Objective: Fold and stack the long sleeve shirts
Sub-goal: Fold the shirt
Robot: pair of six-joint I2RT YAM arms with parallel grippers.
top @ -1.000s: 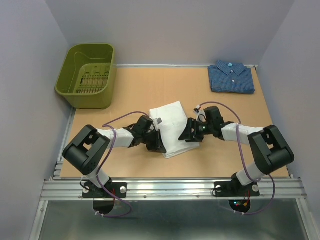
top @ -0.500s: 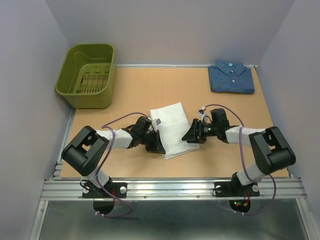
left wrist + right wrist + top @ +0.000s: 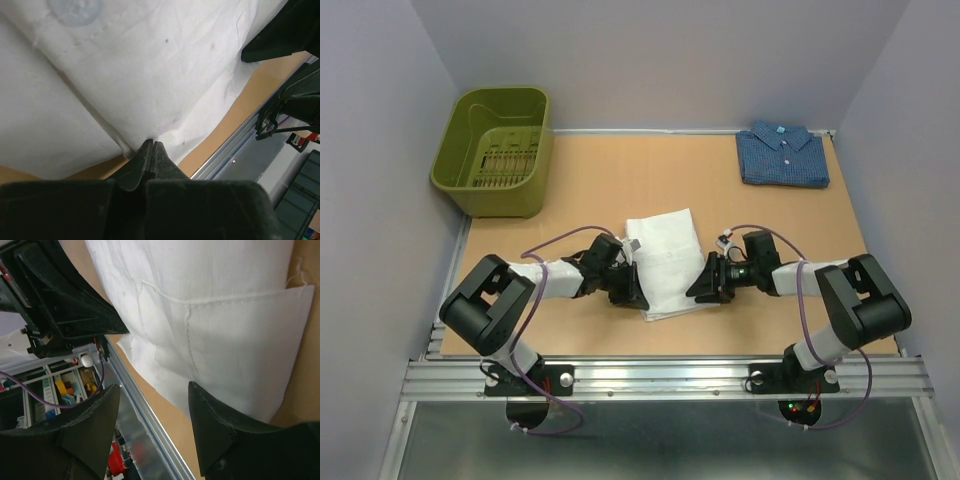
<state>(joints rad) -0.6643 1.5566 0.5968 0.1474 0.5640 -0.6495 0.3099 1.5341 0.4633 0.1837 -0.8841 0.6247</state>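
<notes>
Top view, centre: the folded white shirt (image 3: pixel 665 255) lies on the counter (image 3: pixel 590 190), with the folded blue shirt (image 3: pixel 782 155) well apart at upper right. The left hand (image 3: pixel 152 145) is shut, its fingertips pressed against the white shirt's lower-left edge. The right hand (image 3: pixel 706 288), now lower in frame, stands open at the opposite edge holding nothing, suggesting the hands are straightening the shirt on the counter.
</notes>
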